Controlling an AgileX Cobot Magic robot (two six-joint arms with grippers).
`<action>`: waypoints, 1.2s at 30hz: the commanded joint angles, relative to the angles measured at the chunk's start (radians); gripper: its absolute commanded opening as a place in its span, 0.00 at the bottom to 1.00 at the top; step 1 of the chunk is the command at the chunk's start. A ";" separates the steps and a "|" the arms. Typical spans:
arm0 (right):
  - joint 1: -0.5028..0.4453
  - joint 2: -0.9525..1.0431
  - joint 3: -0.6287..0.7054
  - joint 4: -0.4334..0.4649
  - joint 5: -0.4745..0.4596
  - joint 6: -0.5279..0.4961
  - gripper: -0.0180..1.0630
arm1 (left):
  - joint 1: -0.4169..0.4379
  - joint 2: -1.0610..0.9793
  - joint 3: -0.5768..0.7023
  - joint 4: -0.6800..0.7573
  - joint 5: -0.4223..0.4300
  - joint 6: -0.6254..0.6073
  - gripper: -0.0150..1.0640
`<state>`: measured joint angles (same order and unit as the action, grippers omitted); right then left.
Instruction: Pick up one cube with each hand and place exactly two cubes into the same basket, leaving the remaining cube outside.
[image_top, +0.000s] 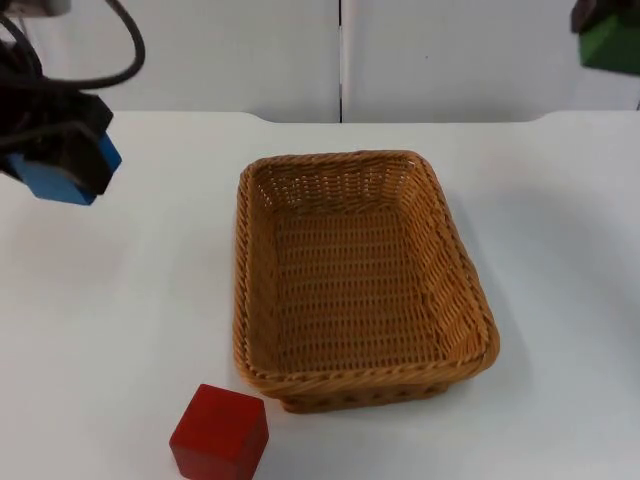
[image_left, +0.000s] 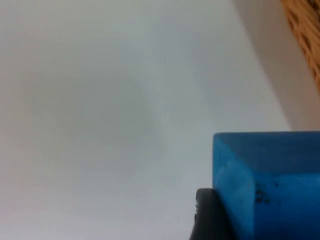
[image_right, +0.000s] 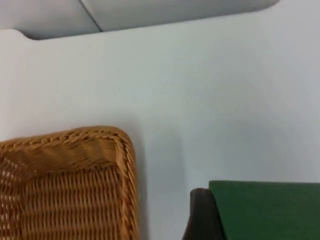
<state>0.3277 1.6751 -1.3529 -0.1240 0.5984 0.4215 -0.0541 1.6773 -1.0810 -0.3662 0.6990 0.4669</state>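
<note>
We have a cube in each hand and nothing yet in the basket (image_top: 360, 275). The left gripper (image_top: 62, 165) hangs above the desk (image_top: 120, 320) well to the left of the basket, its jaws closed on the blue cube (image_top: 58, 180); the left wrist view shows that cube (image_left: 270, 185) pinned against a black fingertip, with the basket's rim off to one side. The right gripper (image_top: 605, 25) sits high beside the partition (image_top: 230, 55), past the basket's far right corner, jaws holding the green cube (image_top: 612, 42); its wrist view looks down on a corner of the basket (image_right: 65, 185) beside the green cube (image_right: 265, 210).

The step in hand, as we read it, is carrying both cubes over the basket. We should bring each one well inside the rim before letting go, lower it close to the woven floor so it does not bounce out, and stagger the two arms so they do not meet over the middle. The red cube (image_top: 220, 435) rests on the desk just off the basket's near left corner and should stay there, so the left arm ought to pass clear of it.

The desk is plain white and smooth, ending at the grey partition, which has a vertical seam behind the basket.
</note>
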 joint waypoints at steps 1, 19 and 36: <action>0.007 -0.040 -0.001 0.000 0.046 -0.073 0.02 | -0.004 -0.029 -0.004 -0.009 0.030 -0.037 0.01; 0.007 -0.062 -0.001 0.289 0.224 -0.586 0.02 | -0.006 -0.089 -0.011 -0.072 0.155 -0.157 0.01; 0.024 -0.014 -0.095 0.285 0.243 -0.602 0.02 | -0.078 -0.091 -0.011 -0.103 0.176 -0.188 0.01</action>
<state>0.3325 1.6373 -1.3879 0.1619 0.8236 -0.1733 -0.0916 1.5991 -1.0848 -0.4496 0.8787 0.2870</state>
